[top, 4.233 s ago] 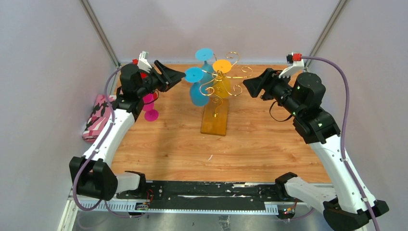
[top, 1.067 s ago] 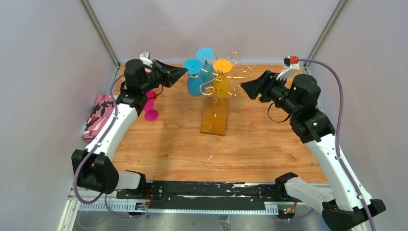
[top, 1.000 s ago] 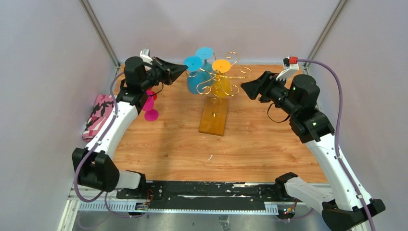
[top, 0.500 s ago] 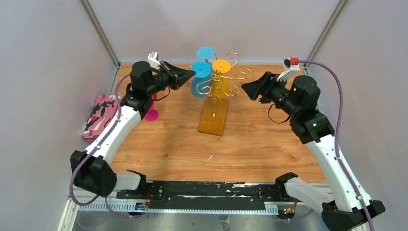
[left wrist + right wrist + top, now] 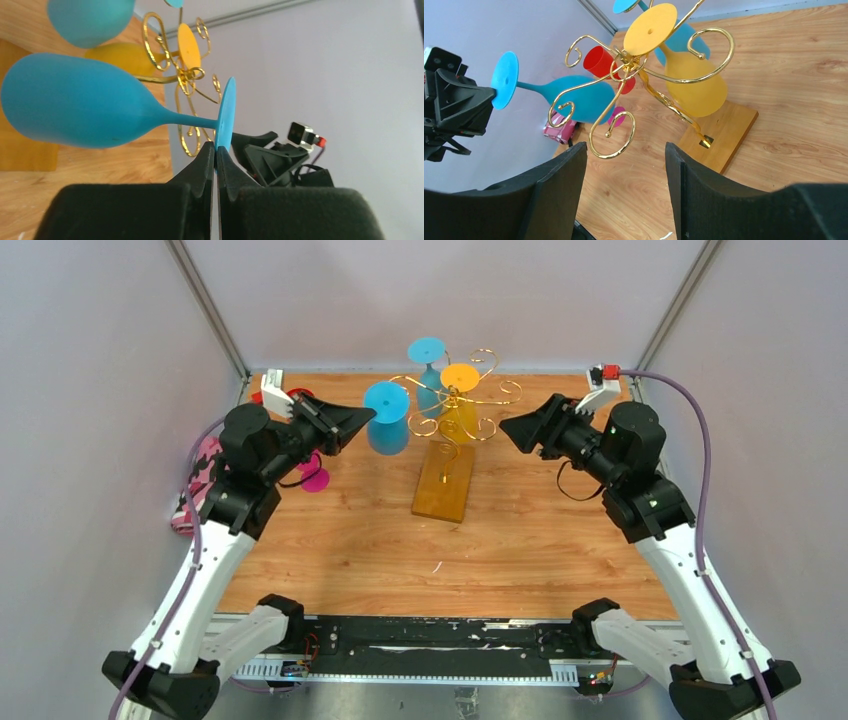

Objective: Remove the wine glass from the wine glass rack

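Note:
The wine glass rack (image 5: pixel 452 405) is gold wire on an amber base (image 5: pixel 445 490). My left gripper (image 5: pixel 366 418) is shut on the foot rim of a blue wine glass (image 5: pixel 386 428), held upside down just left of the rack's scroll arms. In the left wrist view the black fingertips (image 5: pixel 206 156) pinch the blue foot disc (image 5: pixel 226 116), and no wire circles the stem. A yellow glass (image 5: pixel 460 418) and a second blue glass (image 5: pixel 429 390) hang on the rack (image 5: pixel 644 75). My right gripper (image 5: pixel 504 424) stands open to the rack's right, with nothing between its fingers (image 5: pixel 559 190).
A pink glass (image 5: pixel 315 478) stands on the wooden table behind the left arm, with a red cup (image 5: pixel 599 60) near the back left. A pink patterned cloth (image 5: pixel 196 490) lies at the left edge. The grey side walls stand close by.
My left arm has drawn back leftward and toward the near side, carrying the blue glass away from the rack's arms. The right arm has barely moved.

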Controlling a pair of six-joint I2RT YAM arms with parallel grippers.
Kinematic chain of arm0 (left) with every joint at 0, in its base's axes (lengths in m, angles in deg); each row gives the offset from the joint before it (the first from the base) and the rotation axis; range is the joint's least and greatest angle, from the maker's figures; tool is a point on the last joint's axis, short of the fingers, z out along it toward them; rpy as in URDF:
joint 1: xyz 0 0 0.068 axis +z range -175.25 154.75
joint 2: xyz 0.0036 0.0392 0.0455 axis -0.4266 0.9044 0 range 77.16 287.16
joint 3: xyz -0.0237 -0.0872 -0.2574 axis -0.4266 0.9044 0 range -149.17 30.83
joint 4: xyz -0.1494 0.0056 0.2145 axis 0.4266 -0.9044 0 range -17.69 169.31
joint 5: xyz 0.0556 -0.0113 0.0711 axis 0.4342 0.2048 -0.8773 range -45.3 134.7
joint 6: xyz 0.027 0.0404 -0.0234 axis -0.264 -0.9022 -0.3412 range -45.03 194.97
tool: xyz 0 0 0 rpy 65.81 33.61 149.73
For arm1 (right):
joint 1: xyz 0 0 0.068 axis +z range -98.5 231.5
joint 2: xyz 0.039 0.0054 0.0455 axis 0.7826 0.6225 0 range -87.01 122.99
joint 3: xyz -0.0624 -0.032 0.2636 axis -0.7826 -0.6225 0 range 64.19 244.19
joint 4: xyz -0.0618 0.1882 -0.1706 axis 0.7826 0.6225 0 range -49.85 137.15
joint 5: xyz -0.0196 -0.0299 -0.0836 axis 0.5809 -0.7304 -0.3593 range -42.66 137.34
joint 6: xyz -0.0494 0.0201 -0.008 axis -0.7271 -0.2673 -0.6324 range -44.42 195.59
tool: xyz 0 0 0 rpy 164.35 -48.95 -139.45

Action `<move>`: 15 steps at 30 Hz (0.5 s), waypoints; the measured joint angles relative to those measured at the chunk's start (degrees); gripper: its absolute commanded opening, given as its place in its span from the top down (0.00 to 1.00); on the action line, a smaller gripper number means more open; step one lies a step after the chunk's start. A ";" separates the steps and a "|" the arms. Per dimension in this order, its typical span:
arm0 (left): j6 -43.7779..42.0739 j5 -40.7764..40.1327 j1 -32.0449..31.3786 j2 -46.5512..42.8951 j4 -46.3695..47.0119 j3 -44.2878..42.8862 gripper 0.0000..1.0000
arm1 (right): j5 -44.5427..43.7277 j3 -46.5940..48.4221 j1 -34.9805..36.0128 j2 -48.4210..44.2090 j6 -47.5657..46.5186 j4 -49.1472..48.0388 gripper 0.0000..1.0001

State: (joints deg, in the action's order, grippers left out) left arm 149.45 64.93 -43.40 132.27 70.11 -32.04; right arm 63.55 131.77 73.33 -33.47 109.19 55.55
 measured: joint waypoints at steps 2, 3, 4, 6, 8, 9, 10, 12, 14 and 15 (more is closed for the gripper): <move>-1.81 -2.25 0.00 -2.29 -3.13 0.00 1.00 | 0.20 -0.26 0.00 -0.61 0.00 -0.04 0.35; -3.06 -3.96 0.00 -3.65 -5.11 0.00 1.00 | 0.20 -0.37 0.00 -0.96 -0.02 -0.02 0.35; -4.02 -5.31 0.00 -4.66 -6.56 -0.02 1.00 | 0.17 -0.44 -0.02 -1.29 -0.04 -0.02 0.35; -6.51 -8.57 0.00 -7.23 -9.62 -0.02 1.00 | 0.17 -0.46 -0.02 -1.66 -0.13 -0.02 0.35; -8.52 -11.19 0.00 -9.94 -11.74 -0.02 1.00 | 0.20 -0.46 -0.02 -1.75 -0.15 -0.02 0.35; -9.77 -12.98 -0.02 -11.80 -12.87 -0.04 1.00 | 0.24 -0.52 -0.02 -1.73 -0.15 -0.02 0.35; -11.06 -14.91 -0.02 -13.86 -14.34 -0.11 1.00 | 0.24 -0.68 -0.02 -1.66 -0.15 -0.04 0.35; -13.49 -19.06 -0.04 -18.36 -17.66 -0.70 1.00 | 0.26 -0.92 -0.02 -1.51 -0.15 -0.02 0.35; -15.61 -23.15 -0.04 -21.92 -20.57 -2.08 1.00 | 0.28 -1.14 -0.07 -1.20 -0.15 -0.02 0.35; -16.94 -25.86 -0.04 -24.00 -22.64 -3.74 1.00 | 0.31 -1.16 -0.07 -0.92 -0.15 -0.02 0.35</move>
State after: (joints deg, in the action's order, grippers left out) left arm 132.51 39.07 -43.45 108.28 47.47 -35.78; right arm 63.86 130.61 73.26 -34.39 109.04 55.53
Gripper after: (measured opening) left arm 0.051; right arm 0.653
